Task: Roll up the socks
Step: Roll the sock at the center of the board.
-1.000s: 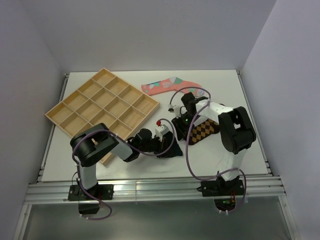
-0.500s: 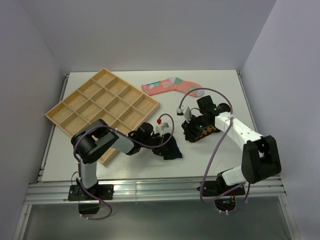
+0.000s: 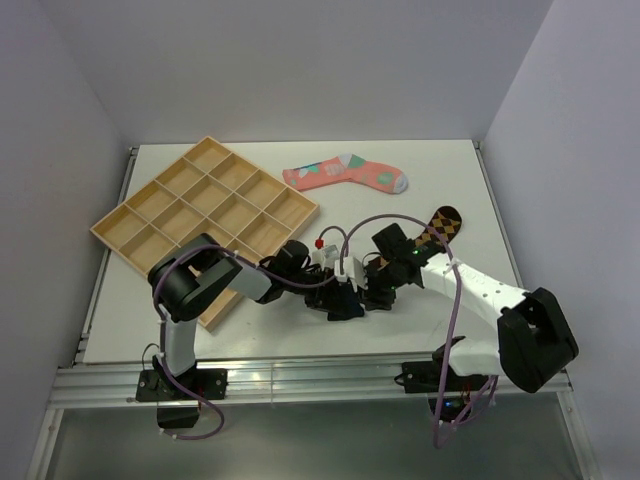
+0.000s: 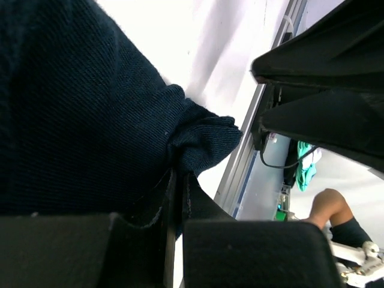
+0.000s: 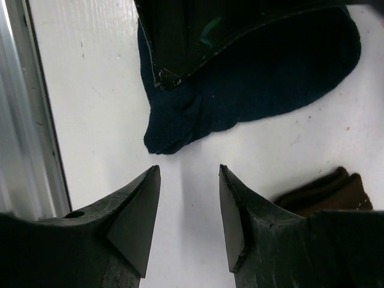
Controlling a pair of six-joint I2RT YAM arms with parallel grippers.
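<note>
From its wrist view alone, left gripper (image 4: 174, 195) visibly pinches navy sock (image 4: 78, 108).

From overhead, the diamond-patterned sock (image 3: 443, 222) is mostly covered by the right arm (image 3: 470, 285). The navy sock (image 3: 346, 312) is largely hidden beneath the left gripper (image 3: 338, 292) and is cropped in the left wrist view.

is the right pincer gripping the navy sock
No, the right pincer stands open over bare table, with the navy sock lying just beyond its tips.
</note>
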